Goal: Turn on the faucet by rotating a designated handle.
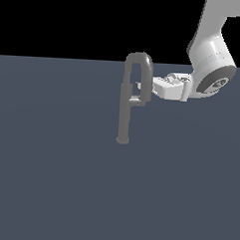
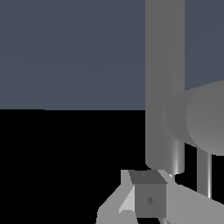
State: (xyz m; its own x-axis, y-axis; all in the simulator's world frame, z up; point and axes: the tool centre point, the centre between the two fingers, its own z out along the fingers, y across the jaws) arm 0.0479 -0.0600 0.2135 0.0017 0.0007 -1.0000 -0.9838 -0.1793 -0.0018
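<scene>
The faucet (image 1: 125,112) is a thin grey post on a round foot, with an arched spout (image 1: 140,57) curving over and down. Its handle (image 1: 139,101), a short grey bar, sticks out of the post toward the exterior view's right. My gripper (image 1: 143,86) reaches in level from that side, its tip beside the spout's descending end and just above the handle. In the wrist view the post (image 2: 164,65) and the thick handle bar (image 2: 197,118) take up much of the frame's right side, close by. The gripper (image 2: 148,197) looks shut with nothing held, a little short of the handle.
The faucet stands on a flat dark blue-grey floor (image 1: 49,178). My white arm (image 1: 210,57) comes down from the exterior view's upper right. A thin part of the spout tube (image 2: 203,175) shows beside the fingers.
</scene>
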